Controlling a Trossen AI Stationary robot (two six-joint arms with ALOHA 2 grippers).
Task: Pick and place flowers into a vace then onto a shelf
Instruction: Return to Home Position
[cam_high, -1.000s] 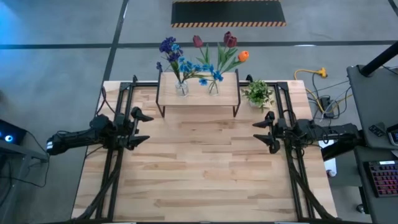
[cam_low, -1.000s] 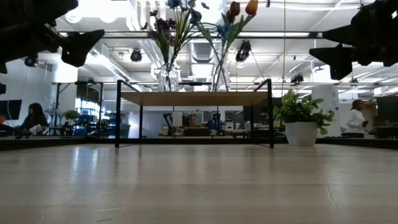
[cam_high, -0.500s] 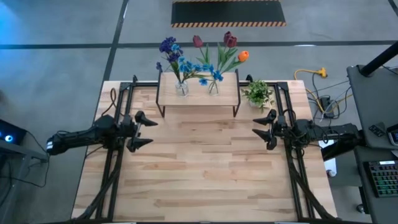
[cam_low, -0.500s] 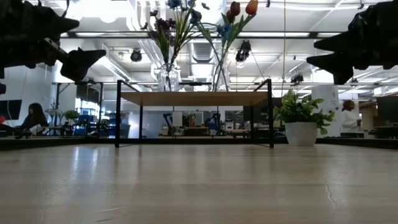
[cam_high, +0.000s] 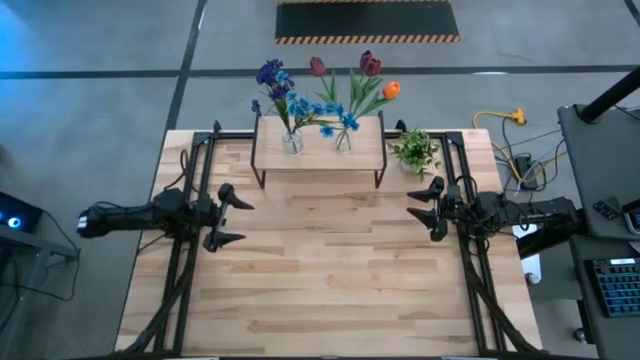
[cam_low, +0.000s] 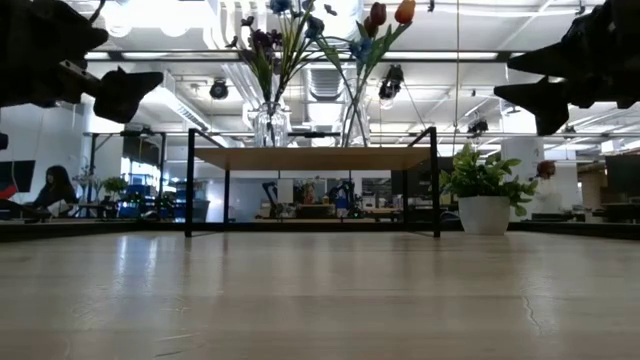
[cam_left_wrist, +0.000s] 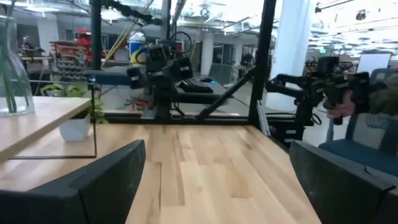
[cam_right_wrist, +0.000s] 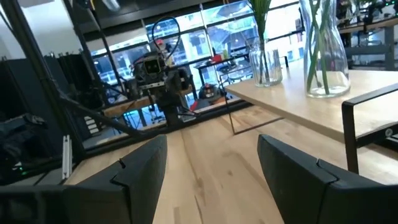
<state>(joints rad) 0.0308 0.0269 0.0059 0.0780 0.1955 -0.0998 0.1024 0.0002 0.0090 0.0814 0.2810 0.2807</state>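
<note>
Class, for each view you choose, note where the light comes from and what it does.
Low view: bright ceiling lights behind turn the left claw and right claw into black silhouettes; the table shows a sheen. High view: even light, no glare.

My count from here
I'm seeing two glass vases (cam_high: 292, 143) (cam_high: 343, 141), one shelf (cam_high: 318, 152), one potted plant (cam_high: 414, 150), one orange bud (cam_high: 391, 90).

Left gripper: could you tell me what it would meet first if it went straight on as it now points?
Nothing nearby: the left gripper points across bare table toward the right gripper, which faces it. That would probably come first, though alignment is unclear.
</note>
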